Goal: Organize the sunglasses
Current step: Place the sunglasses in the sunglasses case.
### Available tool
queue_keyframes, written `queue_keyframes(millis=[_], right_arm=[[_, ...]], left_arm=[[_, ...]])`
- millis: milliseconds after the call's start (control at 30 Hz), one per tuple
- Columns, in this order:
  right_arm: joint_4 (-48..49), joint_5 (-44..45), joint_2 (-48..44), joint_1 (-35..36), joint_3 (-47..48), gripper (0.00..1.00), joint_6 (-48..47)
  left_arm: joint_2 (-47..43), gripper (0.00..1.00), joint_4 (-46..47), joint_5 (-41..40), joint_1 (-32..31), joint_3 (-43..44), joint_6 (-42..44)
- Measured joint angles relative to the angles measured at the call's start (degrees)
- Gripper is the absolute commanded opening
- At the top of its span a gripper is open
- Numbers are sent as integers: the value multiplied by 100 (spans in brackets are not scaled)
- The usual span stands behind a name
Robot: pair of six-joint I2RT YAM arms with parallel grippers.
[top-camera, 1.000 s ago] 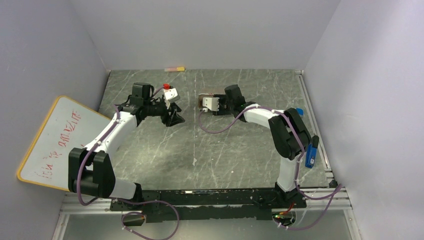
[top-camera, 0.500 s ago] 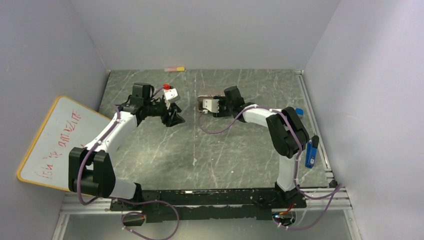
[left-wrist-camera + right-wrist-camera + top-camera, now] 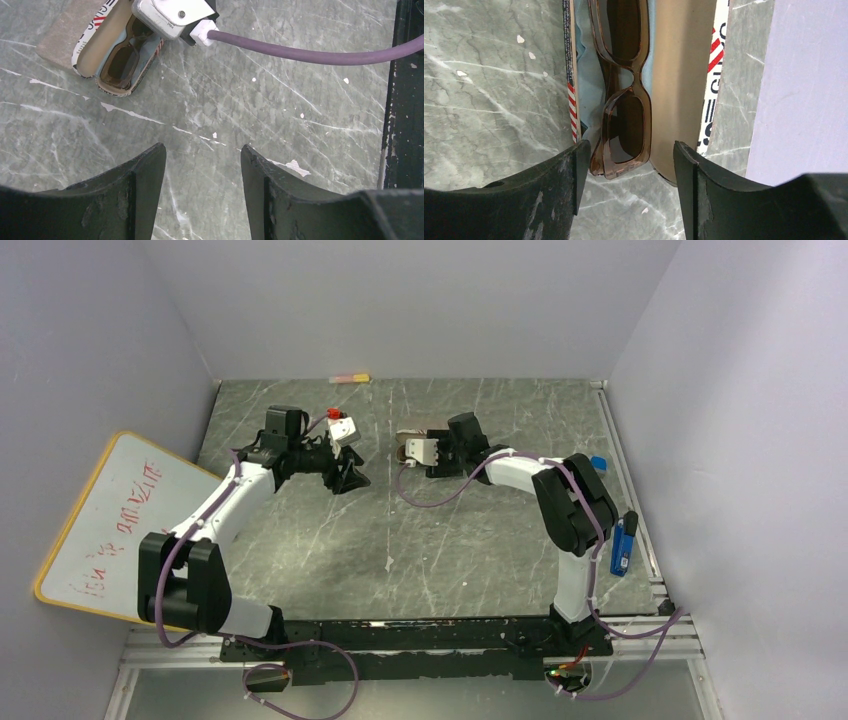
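Step in hand: we judge the brown-amber sunglasses [image 3: 624,95] are stowed, lying on a light-blue cloth [image 3: 586,85] in the open printed case [image 3: 684,95] toward the table's [image 3: 470,550] far edge, near its middle.
Right tool [image 3: 626,175]: released, jaws apart either side of the case's near end, gripping nothing.
Left tool [image 3: 202,170]: released, empty, over bare table beside the case.
Black pair: we cannot find it in any view.
Next move: likely folding the lid shut without pinching the frame.
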Motion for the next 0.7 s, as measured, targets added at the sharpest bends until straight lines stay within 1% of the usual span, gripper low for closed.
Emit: queue_keyframes(millis=[233, 500, 600, 633, 700], right_arm=[[-337, -66, -28, -2, 164, 68, 179], [-763, -280, -535, -2, 293, 70, 446], [-804, -323, -752, -2, 304, 70, 494], [-817, -332, -804, -2, 306, 70, 525], [-833, -341, -890, -4, 306, 70, 605]], left_arm=[[2, 62, 42, 9, 0, 0, -28], [35, 63, 225, -9, 0, 0, -188], [39, 66, 345, -59, 0, 0, -289], [39, 69, 415, -96, 0, 0, -330], [52, 73, 584, -190, 0, 0, -455]])
